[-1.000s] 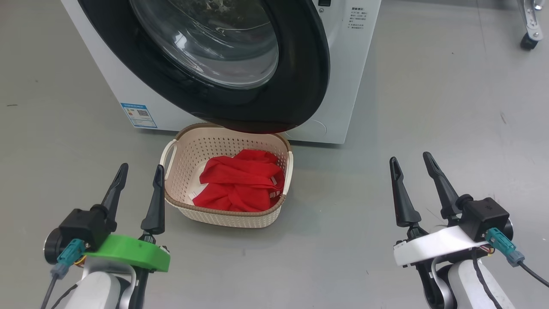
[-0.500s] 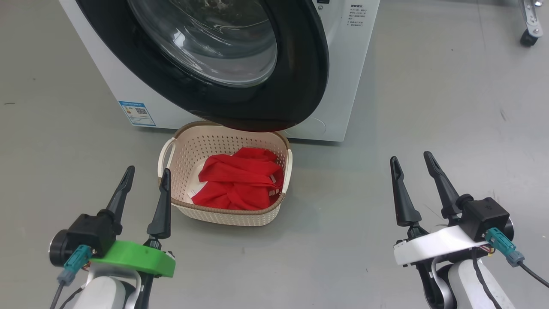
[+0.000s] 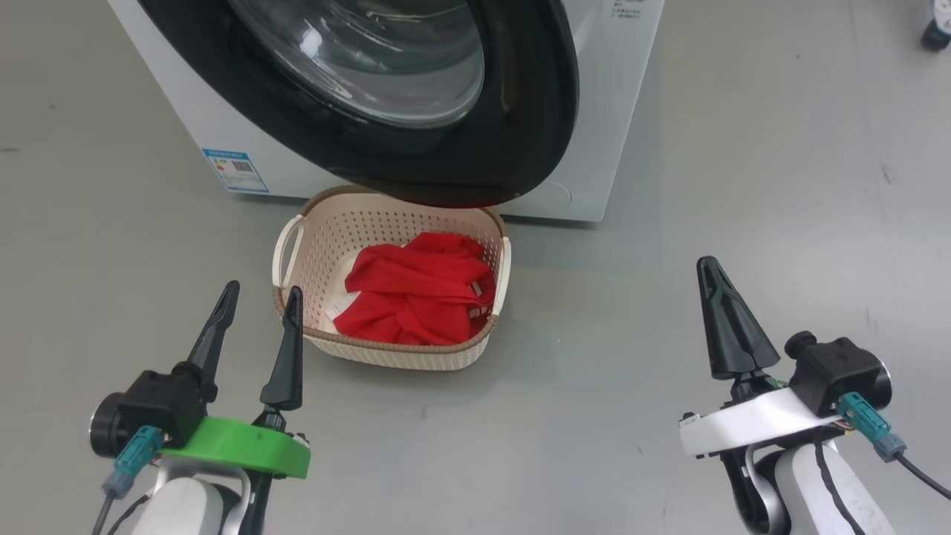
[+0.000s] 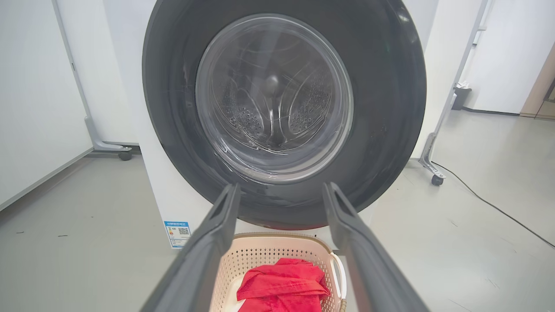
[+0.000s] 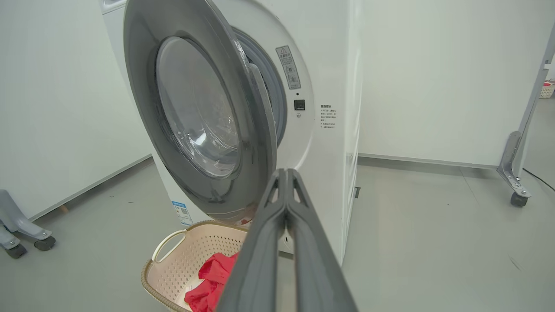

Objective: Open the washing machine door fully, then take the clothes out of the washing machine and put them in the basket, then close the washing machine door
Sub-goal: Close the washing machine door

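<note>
The washing machine (image 3: 602, 111) stands ahead, its door (image 3: 416, 171) ajar, black rim and glass bowl hanging over the basket (image 3: 386, 349). Red clothes (image 3: 416, 297) lie in that cream basket on the floor. In the right wrist view the door (image 5: 204, 130) stands part open, with a gap to the machine's front (image 5: 299, 104). My left gripper (image 3: 261, 297) is open and empty, just left of the basket. My right gripper (image 3: 712, 269) is shut on nothing, well to the basket's right. The left wrist view looks at the door (image 4: 282, 108), with basket (image 4: 269, 260) and clothes (image 4: 282, 286) below.
Grey floor surrounds the machine. A blue label (image 3: 234, 169) marks the machine's lower left front. Wheeled frame legs stand at the right (image 4: 433, 173) and behind (image 5: 514, 190); another castor base (image 5: 26, 238) sits at the left. A cable (image 4: 490, 203) runs over the floor.
My right gripper's fingers have closed together from open. The left gripper has edged toward the basket. The head camera has shifted slightly.
</note>
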